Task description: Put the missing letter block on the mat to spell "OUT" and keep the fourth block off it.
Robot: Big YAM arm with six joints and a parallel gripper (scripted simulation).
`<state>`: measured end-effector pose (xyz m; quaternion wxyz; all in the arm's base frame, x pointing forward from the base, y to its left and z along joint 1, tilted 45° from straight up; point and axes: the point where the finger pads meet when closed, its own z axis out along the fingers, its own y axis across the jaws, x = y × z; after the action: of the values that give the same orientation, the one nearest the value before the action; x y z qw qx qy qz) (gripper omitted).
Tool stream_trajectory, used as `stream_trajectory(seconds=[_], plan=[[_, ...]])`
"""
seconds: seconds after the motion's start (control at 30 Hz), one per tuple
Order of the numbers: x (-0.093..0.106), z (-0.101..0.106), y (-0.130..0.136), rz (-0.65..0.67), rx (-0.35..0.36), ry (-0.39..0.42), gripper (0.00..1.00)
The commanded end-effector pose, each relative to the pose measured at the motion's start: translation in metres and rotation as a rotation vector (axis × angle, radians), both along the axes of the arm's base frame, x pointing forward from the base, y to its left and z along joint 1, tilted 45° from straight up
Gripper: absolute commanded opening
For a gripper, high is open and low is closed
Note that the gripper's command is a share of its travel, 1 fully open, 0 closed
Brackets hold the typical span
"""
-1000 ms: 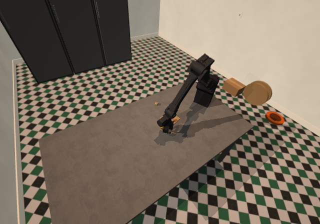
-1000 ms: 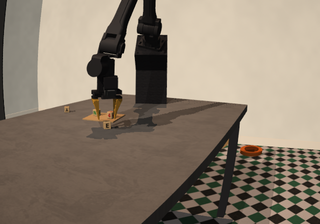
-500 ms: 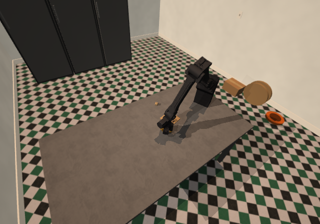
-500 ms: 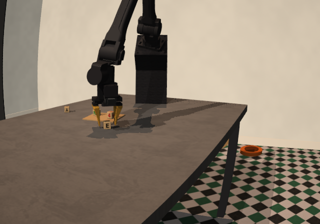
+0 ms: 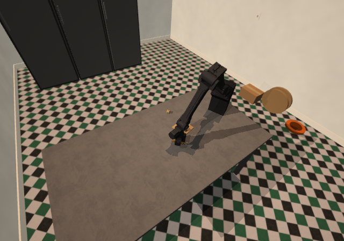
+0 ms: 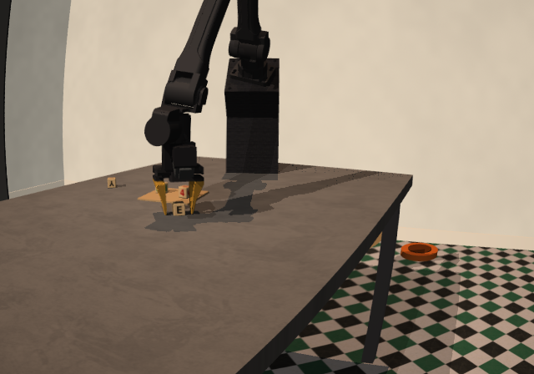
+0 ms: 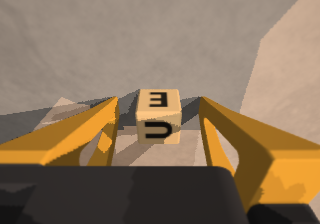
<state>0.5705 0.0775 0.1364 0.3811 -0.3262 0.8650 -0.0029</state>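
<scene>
A tan block [image 6: 178, 209] [image 7: 158, 129] lies on the table just in front of the tan mat [image 6: 148, 196] [image 5: 189, 129], off the mat. It shows an E to the exterior view, and the wrist view shows an E face and a U face. My gripper [image 6: 178, 211] [image 7: 159, 104] [image 5: 177, 141] is open, pointing down, with one finger on each side of this block and a gap on both sides. On the mat behind it stands a block with a red mark [image 6: 183, 191]; another block there is mostly hidden behind a finger. A fourth block [image 6: 111, 182] [image 5: 168, 111] lies far off to the side.
The arm's black base [image 6: 251, 115] [image 5: 219, 100] stands at the table's back. The table edge [image 6: 327, 270] runs along the right. On the floor lie an orange bowl [image 6: 418, 250] [image 5: 295, 127], a cardboard box [image 5: 250, 93] and a round disc [image 5: 276, 99].
</scene>
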Motion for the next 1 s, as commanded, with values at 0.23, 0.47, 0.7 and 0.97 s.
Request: stream_trajectory(seconds=[0.23,0.47,0.7,0.97], plan=[[0.0057,0.0248,0.0098,0.005,0.013,-0.050,0.58],[0.0057,0.0248,0.0098,0.006,0.013,-0.050,0.39],[0.0057,0.0248,0.0098,0.006,0.013,-0.050,0.39],[0.0057,0.0248,0.0098,0.006,0.013,-0.050,0.20]])
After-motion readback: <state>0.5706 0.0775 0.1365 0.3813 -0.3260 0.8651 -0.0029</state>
